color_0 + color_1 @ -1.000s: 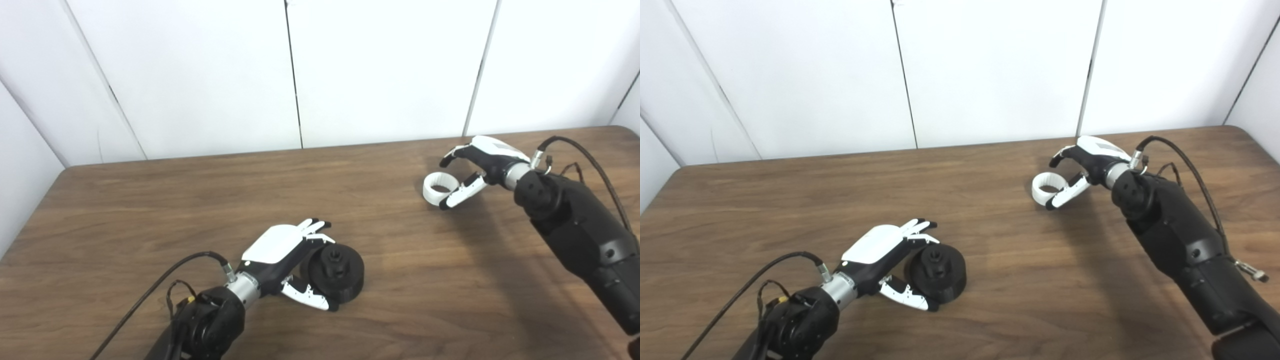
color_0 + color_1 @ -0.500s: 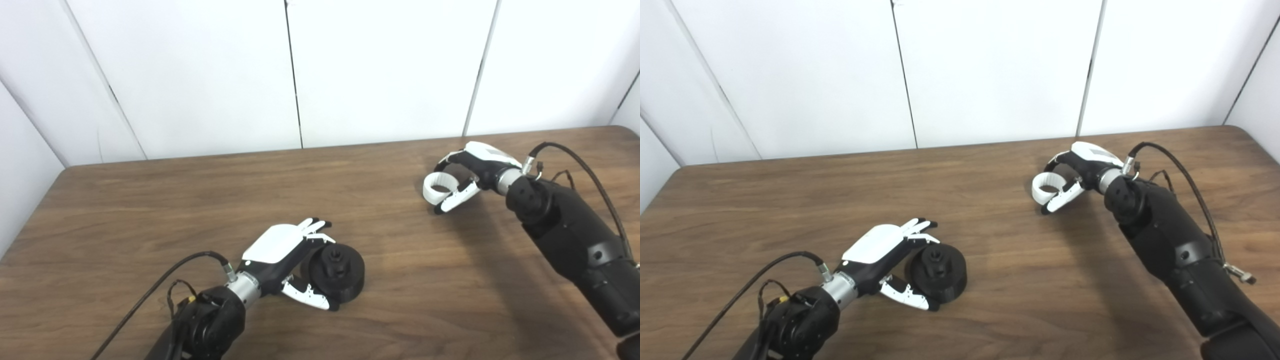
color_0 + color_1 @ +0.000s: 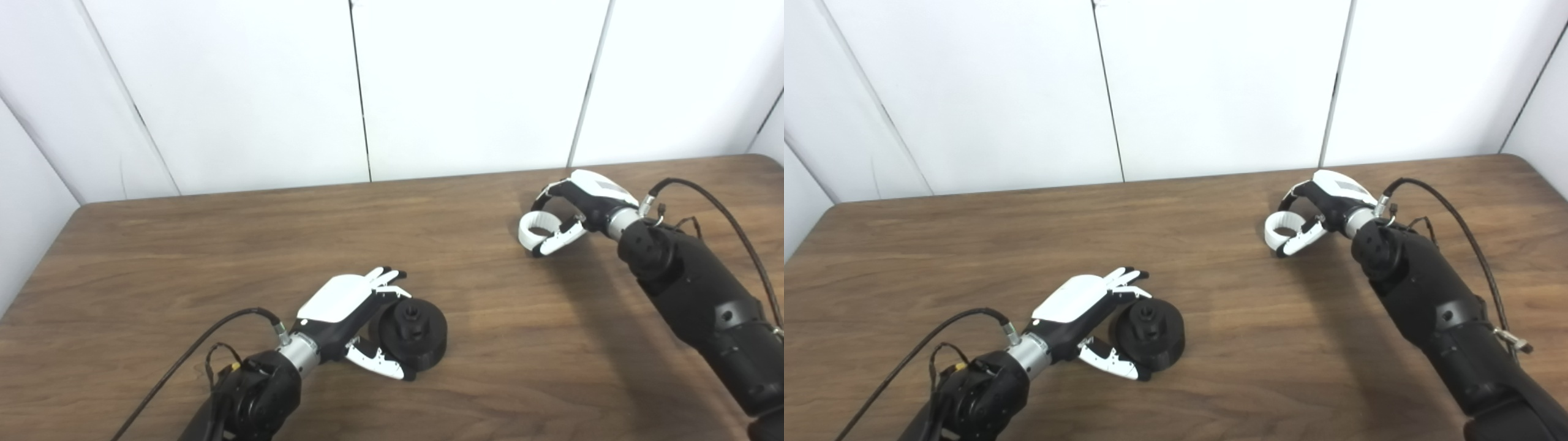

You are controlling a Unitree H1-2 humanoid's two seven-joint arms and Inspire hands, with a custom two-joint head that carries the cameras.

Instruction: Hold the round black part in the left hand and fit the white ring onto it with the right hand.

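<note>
Item 1, nearest: left hand (image 3: 346, 318), one, its arm entering from the lower left with a black cable (image 3: 202, 343) looping beside the wrist. Fingers (image 3: 386, 278) lie over the top rear of the round black part; thumb (image 3: 380, 366) reaches along its near side. The hand cups the part from the left; whether it is truly gripped or only flanked cannot be told

Item 2: round black part (image 3: 413, 334), one, a squat disc with a raised hub at the centre of its face, resting on the table at front centre and tilted a little toward the camera. Its left side is hidden by the left hand; its right side is unobstructed

Item 3: wooden table (image 3: 184, 257), one, dark brown grain, carrying both task pieces, which lie well apart

Item 4: right hand (image 3: 1323, 205), one, at the far right of the table, its black forearm running in from the lower right with a cable (image 3: 1458, 226) arching over the wrist. Fingers curl over the far rim of the white ring, thumb (image 3: 1298, 242) presses against its near rim; the hand is closing around the ring

Item 5: white ring (image 3: 1281, 228), one, a broad band with open centre, at or just above the tabletop; contact with the wood cannot be told

Item 6, farthest: white wall panels (image 3: 478, 86), several, divided by dark seams, standing behind the table's rear edge
</note>
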